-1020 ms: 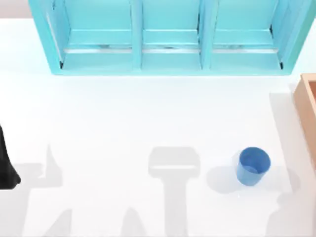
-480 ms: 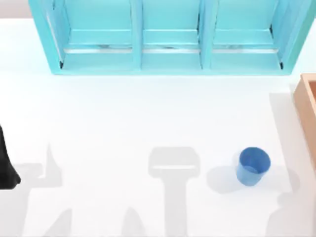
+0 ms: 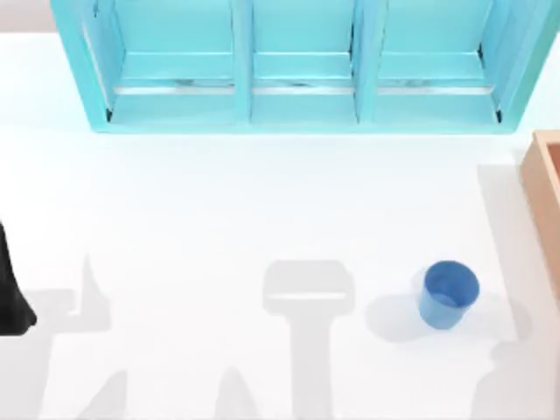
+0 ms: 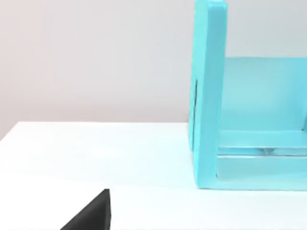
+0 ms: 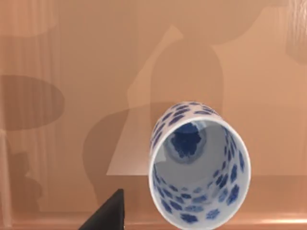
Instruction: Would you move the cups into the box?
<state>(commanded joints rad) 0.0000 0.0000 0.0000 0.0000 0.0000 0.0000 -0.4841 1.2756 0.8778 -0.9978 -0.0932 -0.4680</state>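
The plain blue cup (image 3: pixel 449 295) stands upright on the white table at the right, open end up, with no gripper near it. The tan box (image 3: pixel 548 197) is cut off by the top view's right edge. In the right wrist view the white cup with blue speckles (image 5: pixel 199 165) sits against the box's wooden floor (image 5: pixel 72 72), its mouth facing the camera. One dark finger (image 5: pixel 109 214) of my right gripper shows beside that cup with a gap between them, so the gripper is open. My left arm (image 3: pixel 9 293) is parked at the left edge.
A big turquoise three-bay shelf unit (image 3: pixel 297 66) runs along the back of the table, and its side wall (image 4: pixel 208 96) also appears in the left wrist view. White tabletop (image 3: pixel 219 219) stretches between the shelf and the blue cup.
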